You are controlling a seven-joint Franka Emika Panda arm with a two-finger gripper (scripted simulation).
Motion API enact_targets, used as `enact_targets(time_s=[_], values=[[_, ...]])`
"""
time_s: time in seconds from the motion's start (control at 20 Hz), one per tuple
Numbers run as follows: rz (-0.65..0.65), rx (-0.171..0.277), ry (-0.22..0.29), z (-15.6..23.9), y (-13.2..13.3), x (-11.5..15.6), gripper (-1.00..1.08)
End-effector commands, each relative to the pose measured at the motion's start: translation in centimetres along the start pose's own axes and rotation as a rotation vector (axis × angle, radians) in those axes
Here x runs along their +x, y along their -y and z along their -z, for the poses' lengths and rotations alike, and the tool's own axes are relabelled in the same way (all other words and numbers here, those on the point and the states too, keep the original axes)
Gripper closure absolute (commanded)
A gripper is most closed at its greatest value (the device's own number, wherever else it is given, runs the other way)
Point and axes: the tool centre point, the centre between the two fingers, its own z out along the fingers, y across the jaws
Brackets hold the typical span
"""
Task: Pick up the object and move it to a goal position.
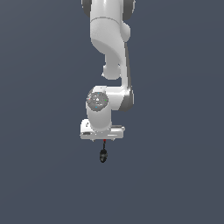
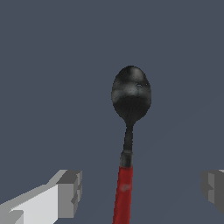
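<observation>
Plain dark grey-blue table fills both views, with the spoon (image 1: 103, 153) lying just below the white arm's tool (image 1: 103, 139) in the exterior view. Only the wrist view shows its black bowl and red handle (image 2: 124, 192) clearly, between two spread, released fingers (image 2: 70, 192) that touch nothing; the handle's end is cut off.

Glossy white rounded arm (image 1: 109, 39) with dark joint seams; pincer (image 2: 142, 190) fingers (image 2: 69, 192) white, grey-tipped.
</observation>
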Motion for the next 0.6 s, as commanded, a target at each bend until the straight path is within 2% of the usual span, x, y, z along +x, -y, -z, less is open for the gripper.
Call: enact_targets(time_s=[0.0, 0.55], values=[[0.0, 0.0, 0.0, 0.0, 0.0, 0.0, -0.92], [0.001, 0.0, -0.001, -4.3, 0.0, 0.0, -0.92]])
